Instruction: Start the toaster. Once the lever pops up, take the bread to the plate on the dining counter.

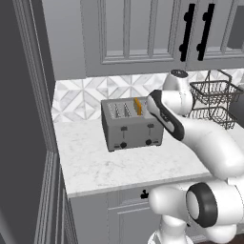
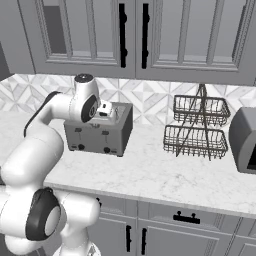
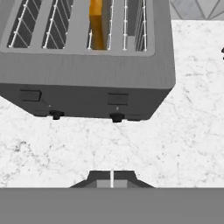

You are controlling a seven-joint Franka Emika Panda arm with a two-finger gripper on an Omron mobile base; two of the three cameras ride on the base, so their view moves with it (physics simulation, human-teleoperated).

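The grey four-slot toaster [image 1: 131, 125] [image 2: 100, 132] [image 3: 87, 74] stands on the marble kitchen counter [image 1: 119, 167]. An orange-brown slice of bread [image 1: 137, 106] [image 3: 97, 22] stands upright in its third slot from the left. Two black levers [image 3: 118, 98] and two knobs [image 3: 117, 117] show on its front. My gripper [image 3: 112, 178] is shut with nothing between its fingertips. It hangs above the counter, in front of the toaster's front face and a little higher, looking down at it. My hand [image 2: 104, 109] is in front of the toaster's near top edge. The plate and the dining counter are out of view.
A two-tier black wire basket rack [image 2: 197, 127] [image 1: 214, 102] stands on the counter right of the toaster. A rounded grey appliance [image 2: 245, 140] sits at the far right. Wall cabinets [image 2: 125, 35] hang above. A tall dark panel [image 1: 24, 119] bounds the counter's left end.
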